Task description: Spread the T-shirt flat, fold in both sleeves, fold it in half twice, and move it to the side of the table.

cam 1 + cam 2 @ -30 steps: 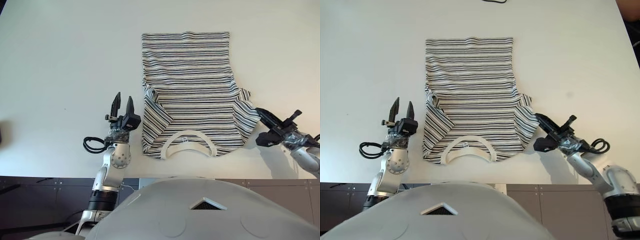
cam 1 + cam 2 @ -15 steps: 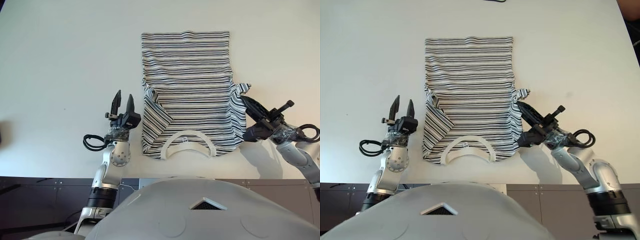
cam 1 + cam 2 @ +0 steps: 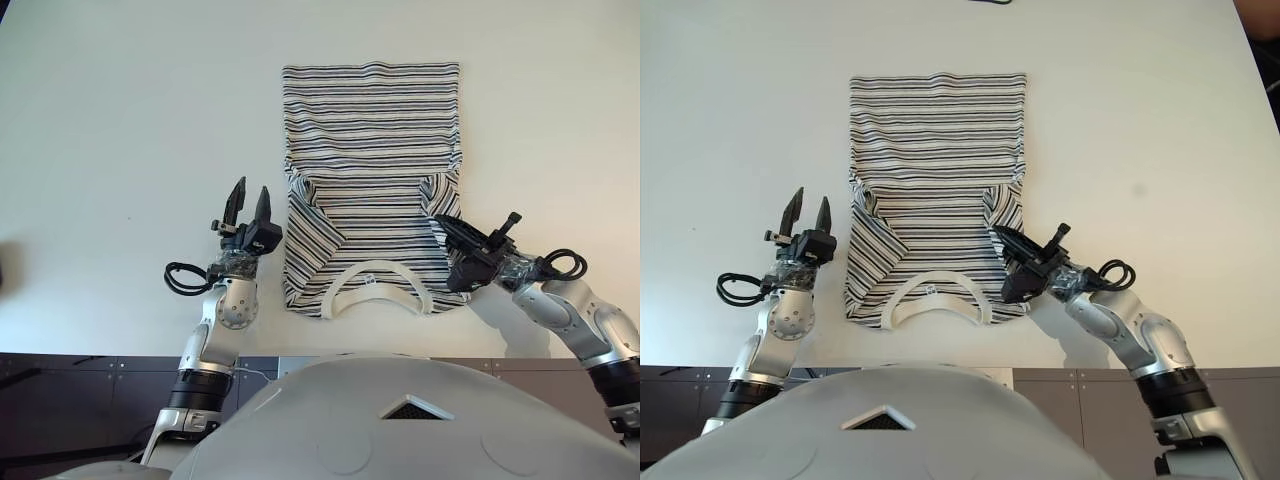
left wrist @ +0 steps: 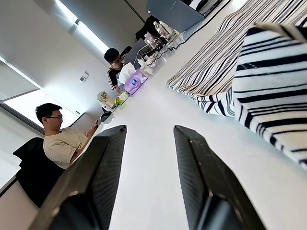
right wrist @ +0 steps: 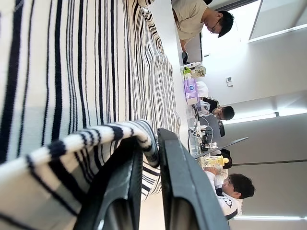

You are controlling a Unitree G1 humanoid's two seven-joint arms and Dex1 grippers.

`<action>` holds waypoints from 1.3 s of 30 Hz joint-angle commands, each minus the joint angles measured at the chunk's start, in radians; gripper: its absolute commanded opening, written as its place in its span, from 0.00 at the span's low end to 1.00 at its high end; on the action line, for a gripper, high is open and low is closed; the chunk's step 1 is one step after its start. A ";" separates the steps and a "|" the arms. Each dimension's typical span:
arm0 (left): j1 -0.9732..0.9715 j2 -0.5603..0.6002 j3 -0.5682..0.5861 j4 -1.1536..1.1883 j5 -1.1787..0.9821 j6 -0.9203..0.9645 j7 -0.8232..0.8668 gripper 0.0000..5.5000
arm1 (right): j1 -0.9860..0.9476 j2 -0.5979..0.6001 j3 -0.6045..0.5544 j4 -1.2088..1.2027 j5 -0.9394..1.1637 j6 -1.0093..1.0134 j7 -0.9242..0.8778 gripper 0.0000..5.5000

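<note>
Gaped empty at left gripper (image 3: 252, 188) beside striped T-shirt (image 3: 370, 130); pinched right sleeve (image 3: 441, 192) at right gripper (image 3: 445, 226), fold between fingers (image 5: 178, 184) up close.

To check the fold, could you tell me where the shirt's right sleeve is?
Head views: the right sleeve lies folded over the T-shirt's right side, pinched by the right gripper, just beyond the collar.

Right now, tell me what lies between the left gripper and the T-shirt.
Nothing but a narrow strip of bare table. The left eye view shows the open left gripper just beside the T-shirt, not touching it.
</note>
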 commanded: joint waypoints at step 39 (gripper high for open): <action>-0.020 0.637 -0.224 0.115 -0.037 -0.690 -0.684 0.40 | 0.068 -0.307 -0.030 0.121 0.277 -0.398 0.406 0.28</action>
